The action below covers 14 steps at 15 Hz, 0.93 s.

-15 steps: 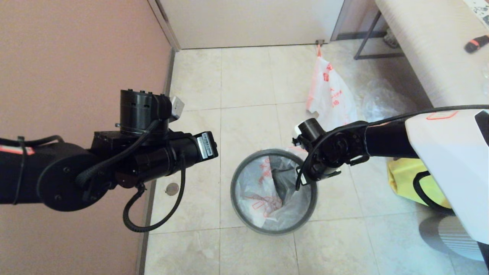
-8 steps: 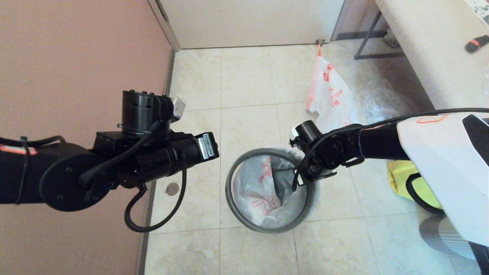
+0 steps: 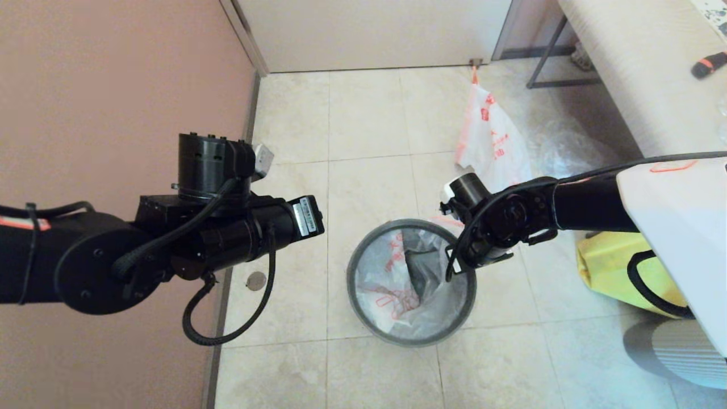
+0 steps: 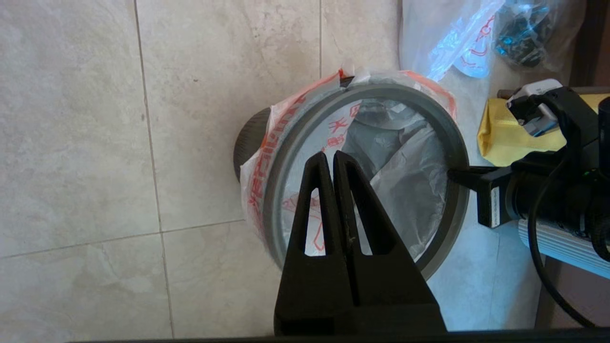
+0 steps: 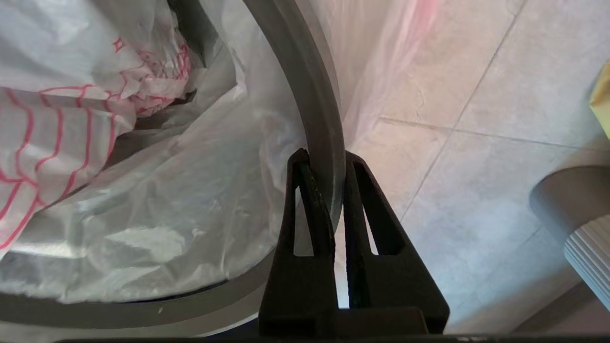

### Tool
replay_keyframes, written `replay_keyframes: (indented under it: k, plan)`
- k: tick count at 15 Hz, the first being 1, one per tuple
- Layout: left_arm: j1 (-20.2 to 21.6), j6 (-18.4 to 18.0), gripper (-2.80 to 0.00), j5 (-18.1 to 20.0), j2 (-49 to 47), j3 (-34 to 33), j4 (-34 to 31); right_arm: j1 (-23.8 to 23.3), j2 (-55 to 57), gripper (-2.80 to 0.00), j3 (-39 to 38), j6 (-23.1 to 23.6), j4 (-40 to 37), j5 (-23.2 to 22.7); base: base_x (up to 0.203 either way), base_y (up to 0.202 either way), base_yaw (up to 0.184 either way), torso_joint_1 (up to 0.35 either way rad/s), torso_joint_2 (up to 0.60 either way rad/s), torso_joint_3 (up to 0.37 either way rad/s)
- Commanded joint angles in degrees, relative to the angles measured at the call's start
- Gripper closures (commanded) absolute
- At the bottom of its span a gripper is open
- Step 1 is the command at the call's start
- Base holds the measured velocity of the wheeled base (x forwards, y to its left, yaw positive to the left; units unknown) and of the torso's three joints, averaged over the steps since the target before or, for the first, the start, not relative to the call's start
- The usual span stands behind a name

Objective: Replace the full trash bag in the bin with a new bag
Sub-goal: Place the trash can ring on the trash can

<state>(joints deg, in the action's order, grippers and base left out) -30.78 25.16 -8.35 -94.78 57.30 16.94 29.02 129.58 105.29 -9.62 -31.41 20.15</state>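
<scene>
The bin (image 4: 247, 143) stands on the floor tiles, its dark-grey hoop (image 3: 410, 341) lying over the mouth. The new bag (image 3: 386, 284), white with orange-red print, lines the inside, and its hem folds out under the hoop (image 4: 400, 90). My right gripper (image 5: 324, 157) is shut on the hoop (image 5: 310, 95) at the bin's right side. My left gripper (image 4: 332, 155) hangs shut and empty to the left of the bin. The full trash bag (image 3: 491, 142) lies on the floor behind the bin.
A clear plastic bag (image 3: 568, 150) lies beside the full one, under a bench (image 3: 642, 74). A yellow tote (image 3: 610, 267) sits right of the bin. A pink wall (image 3: 113, 85) runs along the left, and a door (image 3: 369, 28) closes the back.
The right gripper, hoop and bin slid a little left, then back to the right. The left arm has barely moved.
</scene>
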Motion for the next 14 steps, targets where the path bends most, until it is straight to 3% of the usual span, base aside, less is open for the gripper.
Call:
replay_keyframes:
  k: [1, 5, 14]
  plan:
    - [0.02, 0.15, 0.00, -0.09, -0.06, 0.01, 0.11, -0.34, 0.77, 0.00, 0.16, -0.05, 0.17, 0.06, 0.000, 0.000, 0.000, 0.000, 0.00, 0.000]
    - [0.11, 0.15, 0.00, -0.06, -0.40, 0.10, 0.19, -0.80, 4.05, 0.00, 2.49, 1.34, 3.67, 0.23, 0.000, 0.000, 0.000, 0.000, 0.00, 0.000]
    - [0.02, 0.15, 0.00, -0.09, -0.58, 0.01, 0.02, -0.35, 2.96, 0.00, 2.55, 1.27, 3.63, 1.13, 0.000, 0.000, 0.000, 0.000, 0.00, 0.000]
